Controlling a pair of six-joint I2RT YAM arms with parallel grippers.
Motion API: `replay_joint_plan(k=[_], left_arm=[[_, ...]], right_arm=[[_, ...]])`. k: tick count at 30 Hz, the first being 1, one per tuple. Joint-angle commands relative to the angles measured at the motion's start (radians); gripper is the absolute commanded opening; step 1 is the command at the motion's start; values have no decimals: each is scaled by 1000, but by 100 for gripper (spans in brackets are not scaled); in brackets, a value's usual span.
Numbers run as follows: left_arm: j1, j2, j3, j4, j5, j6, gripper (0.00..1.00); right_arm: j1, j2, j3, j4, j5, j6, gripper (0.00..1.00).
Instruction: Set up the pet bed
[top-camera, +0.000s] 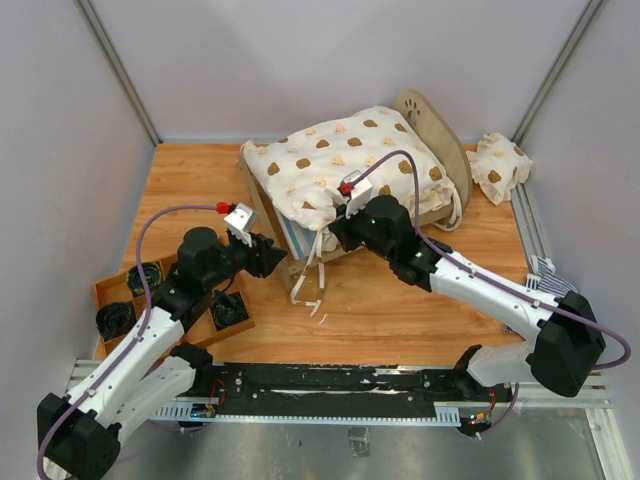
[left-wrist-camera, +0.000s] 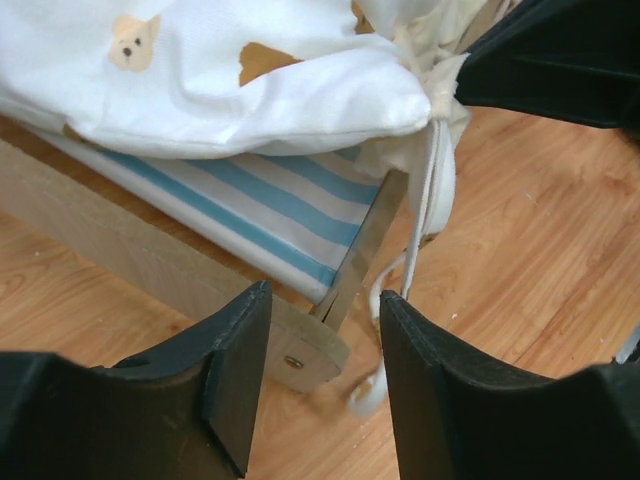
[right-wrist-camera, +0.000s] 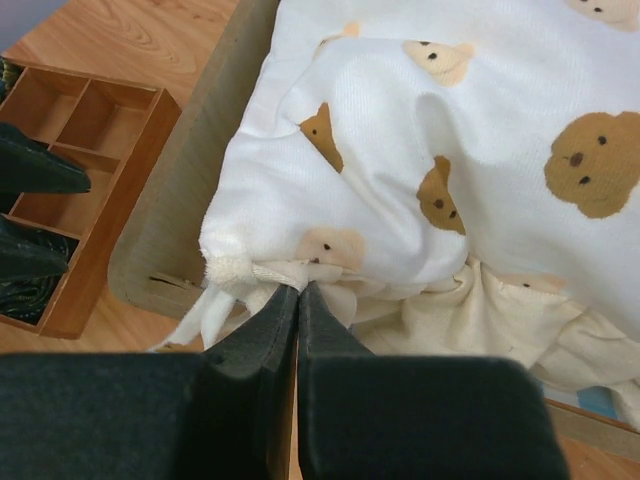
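Bed (top-camera: 432, 125) sits mid-surface toward the far edge, skewed, with the headboard aimed at the far right corner. Cover (top-camera: 345, 165) is heaped over it and hides most of the mattress (left-wrist-camera: 250, 200); stripes show only at the foot end.

Right tool (right-wrist-camera: 297, 292) is closed, pinching the cover's near corner where the ties (top-camera: 312, 275) gather. Likely purpose: to hold that corner and its ties steady for the left tool.

Left tool (left-wrist-camera: 325, 300) is open, jaws in the air short of the bed's near corner, not touching it. It is probably on its way to grasp the hanging ties.

Pillow (top-camera: 500, 168) lies apart near the right edge. Tray (top-camera: 105, 290) sits by the left edge, under the left arm. Cover not yet squared.
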Motion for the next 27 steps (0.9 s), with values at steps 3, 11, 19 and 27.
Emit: replay_joint_plan(k=[3, 11, 19, 27], left_arm=[[-11, 97, 63, 36, 149, 106, 48], [-123, 194, 73, 101, 161, 86, 48], [-196, 283, 93, 145, -18, 168, 46], [-197, 331, 84, 157, -3, 205, 43]], right_arm=[[-44, -37, -29, 34, -96, -56, 0], [-75, -38, -28, 49, -133, -38, 0], [-86, -35, -27, 56, -163, -21, 0], [-90, -46, -31, 59, -160, -19, 0]])
